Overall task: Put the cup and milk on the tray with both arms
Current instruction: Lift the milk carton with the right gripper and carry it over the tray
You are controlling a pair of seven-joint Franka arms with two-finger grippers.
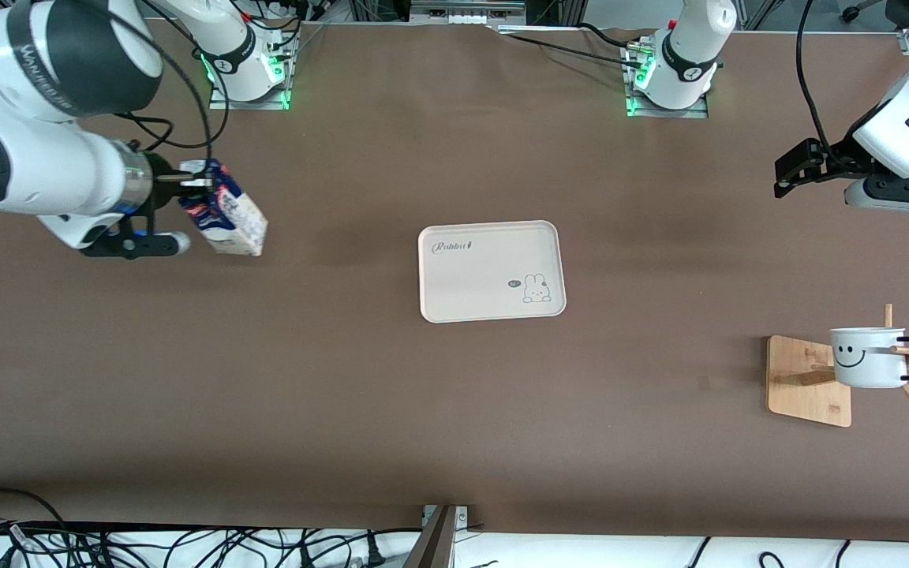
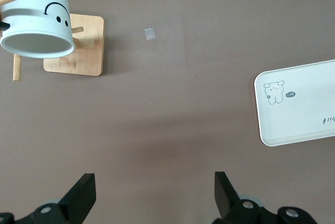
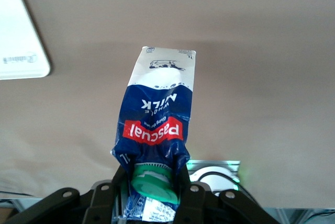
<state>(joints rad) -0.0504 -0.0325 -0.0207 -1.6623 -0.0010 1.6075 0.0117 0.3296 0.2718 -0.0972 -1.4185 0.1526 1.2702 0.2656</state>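
At the right arm's end of the table, your right gripper (image 1: 186,183) was clamped on the gabled top of the milk (image 1: 226,213), around the green cap (image 3: 153,180). The carton hung tilted in the air, its base clear of the table (image 1: 344,394). Held that high on the soft folded top, the carton could swing or slip out if you moved fast, and a tilted base might tip over when set down.

The tray (image 1: 491,270) lay flat and bare at the middle of the table, well apart from both grippers.

Toward the left arm's end, nearer the front edge, the cup (image 1: 869,356) hung by its handle on a peg of the wooden stand (image 1: 806,383). Your left gripper (image 1: 798,170) hovered over the table near that end's edge, fingers (image 2: 84,195) spread wide and empty. Pulling the cup off crooked could drag the light stand along or topple it.
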